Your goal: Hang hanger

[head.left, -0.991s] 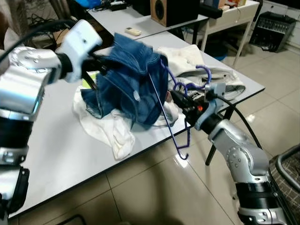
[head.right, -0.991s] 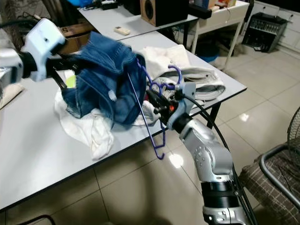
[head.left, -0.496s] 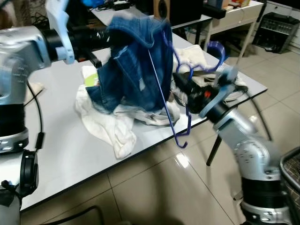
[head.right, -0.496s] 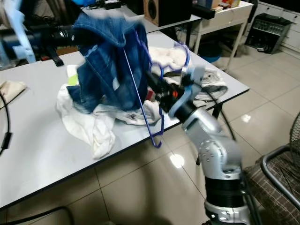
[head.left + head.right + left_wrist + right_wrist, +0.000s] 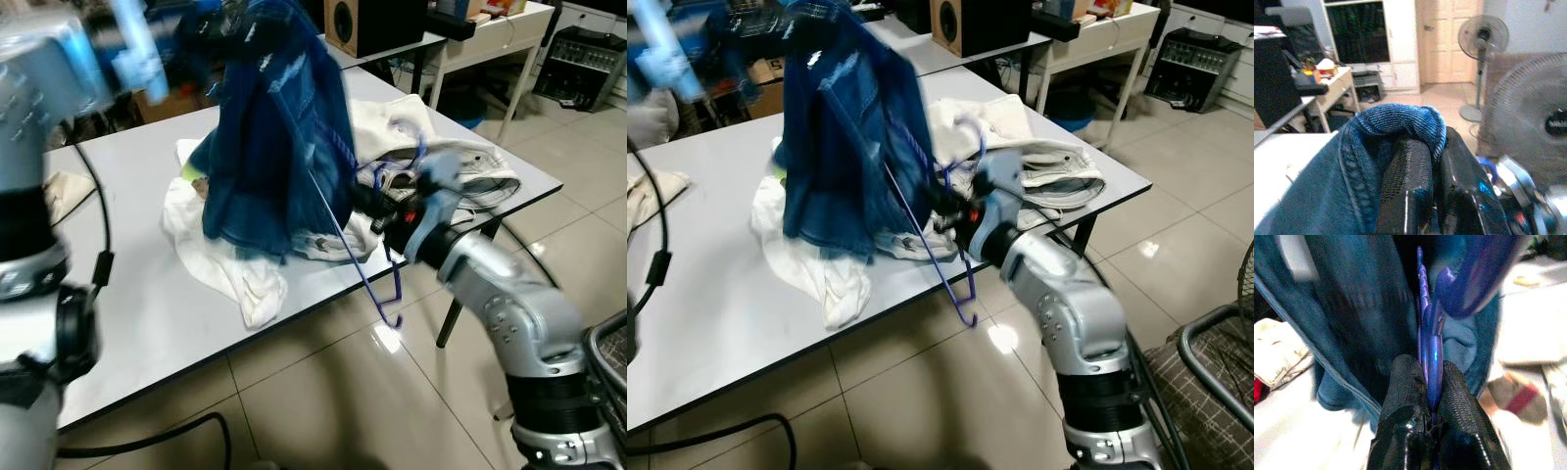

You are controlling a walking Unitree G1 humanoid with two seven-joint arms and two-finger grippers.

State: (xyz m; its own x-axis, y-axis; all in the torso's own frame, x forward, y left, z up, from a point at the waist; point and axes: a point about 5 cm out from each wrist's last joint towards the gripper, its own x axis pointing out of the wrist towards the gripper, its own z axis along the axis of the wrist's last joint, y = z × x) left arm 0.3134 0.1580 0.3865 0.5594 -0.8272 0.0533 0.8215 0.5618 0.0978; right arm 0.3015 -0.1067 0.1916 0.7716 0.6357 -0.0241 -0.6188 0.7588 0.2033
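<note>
A blue denim garment (image 5: 269, 147) hangs high over the white table (image 5: 127, 323), lifted by my left gripper (image 5: 1432, 147), which is shut on its top fold. A purple hanger (image 5: 377, 264) slants from inside the denim down past the table's front edge, its hook (image 5: 411, 137) up beside my right wrist. My right gripper (image 5: 1429, 382) is shut on the hanger's neck, close against the denim. The left arm is blurred at the top left of the eye views.
White clothes (image 5: 235, 274) lie heaped under the denim, and more pale garments (image 5: 460, 162) lie at the table's right end. A speaker (image 5: 358, 20) stands on the table behind. A fan (image 5: 1533, 112) and tiled floor (image 5: 323, 401) are near.
My left gripper has lifted the denim higher, so it hangs longer off the pile. My right gripper with the hanger has stayed about where it was.
</note>
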